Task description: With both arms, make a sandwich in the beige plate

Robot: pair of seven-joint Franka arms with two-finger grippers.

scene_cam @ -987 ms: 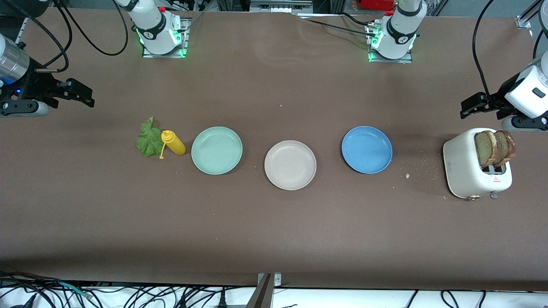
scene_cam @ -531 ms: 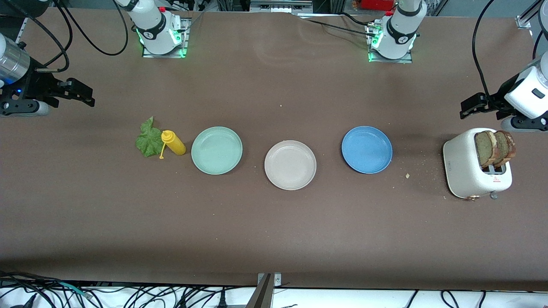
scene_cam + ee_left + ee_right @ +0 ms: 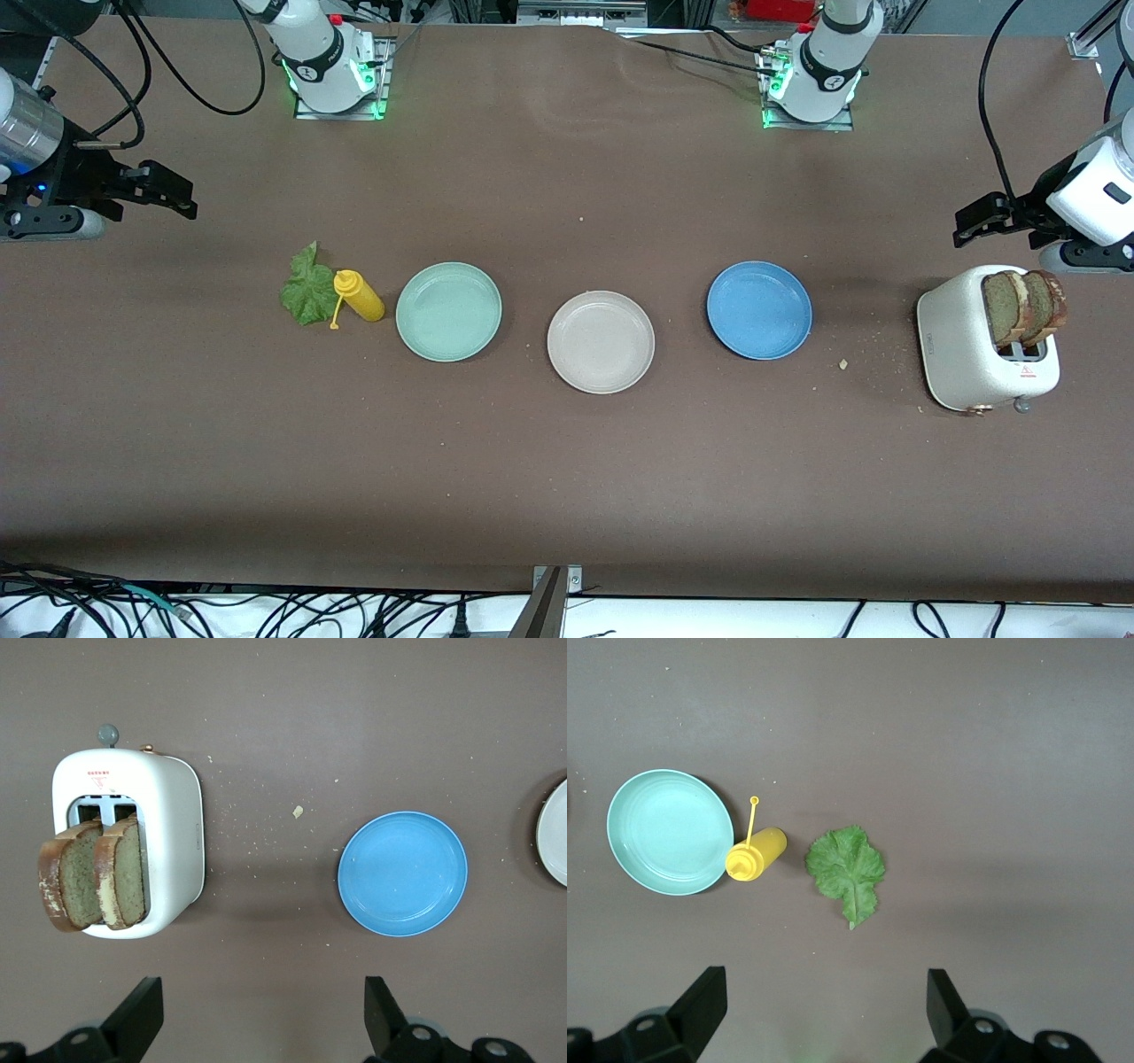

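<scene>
The beige plate (image 3: 601, 341) lies bare in the middle of the table, its edge showing in the left wrist view (image 3: 555, 843). Two toasted bread slices (image 3: 1025, 307) (image 3: 93, 873) stand up out of a white toaster (image 3: 966, 354) (image 3: 168, 833) at the left arm's end. A green lettuce leaf (image 3: 306, 290) (image 3: 849, 866) lies flat at the right arm's end. My left gripper (image 3: 974, 223) (image 3: 261, 1014) hangs open over bare table beside the toaster. My right gripper (image 3: 173, 197) (image 3: 824, 1010) hangs open over bare table, some way from the leaf. Neither holds anything.
A yellow squeeze bottle (image 3: 359, 296) (image 3: 756, 853) lies on its side between the leaf and a mint-green plate (image 3: 448, 311) (image 3: 669, 833). A blue plate (image 3: 759, 310) (image 3: 403, 873) sits between the beige plate and the toaster. Crumbs (image 3: 842, 363) dot the cloth near the toaster.
Both grippers have crept only very slightly; everything on the table is where it was.
</scene>
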